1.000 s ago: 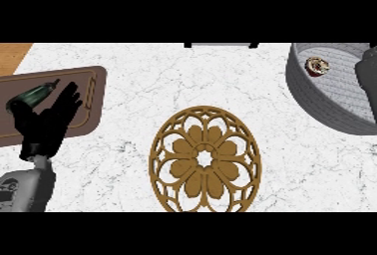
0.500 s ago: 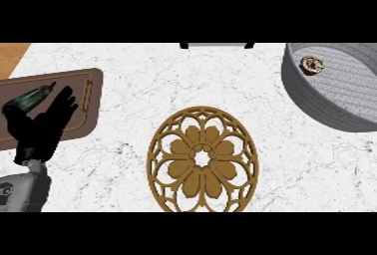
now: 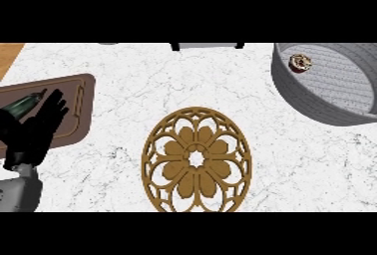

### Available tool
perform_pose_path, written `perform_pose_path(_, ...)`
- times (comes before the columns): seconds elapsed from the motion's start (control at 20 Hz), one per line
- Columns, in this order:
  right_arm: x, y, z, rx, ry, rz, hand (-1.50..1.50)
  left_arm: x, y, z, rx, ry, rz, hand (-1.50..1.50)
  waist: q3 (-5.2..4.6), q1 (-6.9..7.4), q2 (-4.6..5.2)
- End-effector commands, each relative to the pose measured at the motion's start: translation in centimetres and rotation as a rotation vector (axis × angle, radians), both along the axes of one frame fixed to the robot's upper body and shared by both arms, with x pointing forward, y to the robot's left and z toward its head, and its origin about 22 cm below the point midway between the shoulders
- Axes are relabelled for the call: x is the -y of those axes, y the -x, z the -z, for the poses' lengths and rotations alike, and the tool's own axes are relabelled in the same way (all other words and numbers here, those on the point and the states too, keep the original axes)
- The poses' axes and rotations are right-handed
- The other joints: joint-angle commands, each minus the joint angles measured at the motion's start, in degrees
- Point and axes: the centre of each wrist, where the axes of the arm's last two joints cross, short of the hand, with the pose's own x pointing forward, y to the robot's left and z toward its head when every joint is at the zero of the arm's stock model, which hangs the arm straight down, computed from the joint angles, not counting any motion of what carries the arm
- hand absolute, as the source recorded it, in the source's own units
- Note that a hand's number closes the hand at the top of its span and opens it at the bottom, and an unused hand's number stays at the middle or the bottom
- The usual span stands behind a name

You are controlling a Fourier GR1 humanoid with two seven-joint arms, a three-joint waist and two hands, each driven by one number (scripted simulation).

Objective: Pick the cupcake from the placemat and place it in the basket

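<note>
The cupcake (image 3: pixel 299 62), brown with pale frosting, lies inside the grey round basket (image 3: pixel 293 94) at the upper right, close to its far-left wall. In the middle of the marble counter lies the placemat (image 3: pixel 196 159), a gold openwork oval with a flower pattern and nothing on it. My left hand (image 3: pixel 33 137) shows at the left edge, open with straight fingers pointing up, over a brown board. My right hand is out of view.
A brown board (image 3: pixel 77 99) lies at the left under my left hand, with a green bottle (image 3: pixel 21 104) on it beside the fingers. A grey object with dark feet (image 3: pixel 206 46) sits at the counter's far edge.
A dark shape at the basket's right edge, seen a second ago, has left the view. The left hand has drifted slightly leftward. The cupcake stays in the basket.
</note>
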Motion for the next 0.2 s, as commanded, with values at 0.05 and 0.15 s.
perform_pose_path(0.05, 2.0, 7.2, 1.4, -0.056, -0.013, -0.096, -1.5, 0.9, 0.8, 0.8, -0.011, 0.005, -0.018, 0.0, 0.06, -1.38, -0.24)
perform_pose_path(0.15, 2.7, 10.2, 1.9, -0.082, 0.0, -0.11, -1.5, -0.1, 1.3, -0.1, 0.013, 0.006, -0.004, 0.0, 0.05, -0.05, 0.09)
